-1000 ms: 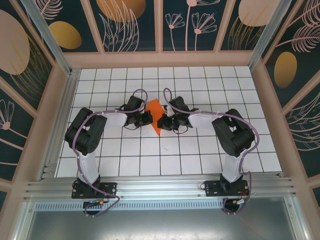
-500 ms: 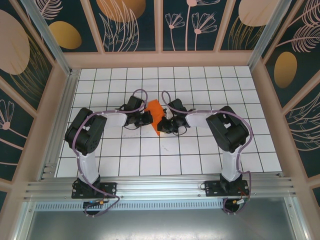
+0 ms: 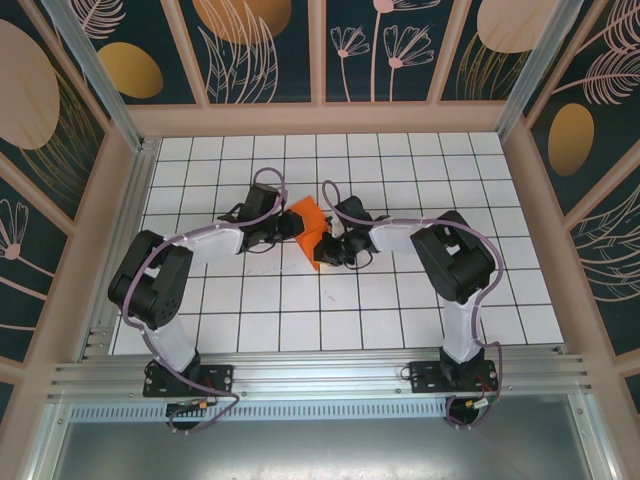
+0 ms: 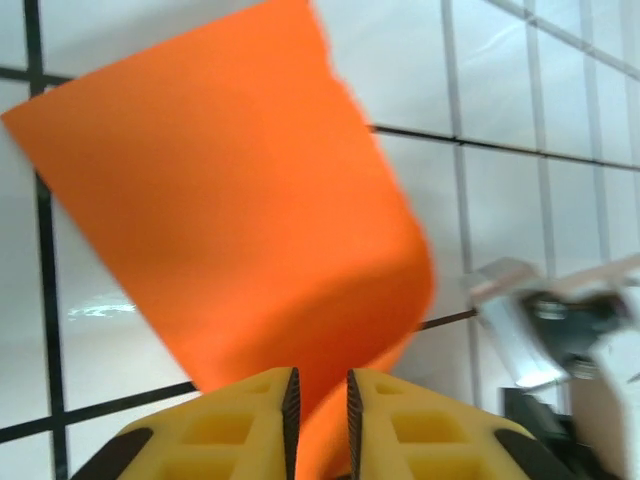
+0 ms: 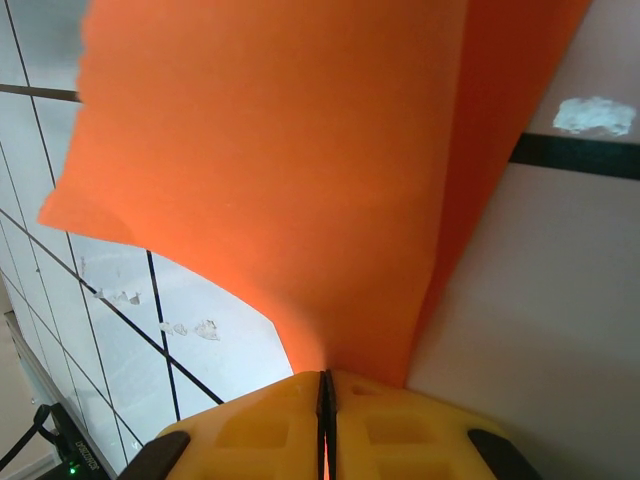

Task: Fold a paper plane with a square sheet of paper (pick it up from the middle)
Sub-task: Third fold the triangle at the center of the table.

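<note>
The square sheet of paper [image 3: 309,222] is bright orange, folded into a smaller creased shape and lying on the middle of the grid table between both arms. In the right wrist view the sheet of paper [image 5: 280,170] spreads away from my right gripper [image 5: 326,378], which is shut on its near edge. In the top view that right gripper [image 3: 329,246] sits at the paper's lower right. My left gripper [image 3: 284,229] is at the paper's left side. Its jaws [image 4: 320,378] stand slightly apart, and the gap is empty, above the paper [image 4: 230,210].
White table with a black grid [image 3: 400,300], walled by a wooden frame [image 3: 520,200] on three sides. An aluminium rail [image 3: 320,375] runs along the near edge with both arm bases on it. The right arm's wrist [image 4: 560,320] shows close beyond the paper.
The left gripper's jaws have parted from shut to a narrow gap, and the left arm has moved up. The right gripper keeps its hold; the paper has shifted slightly.
</note>
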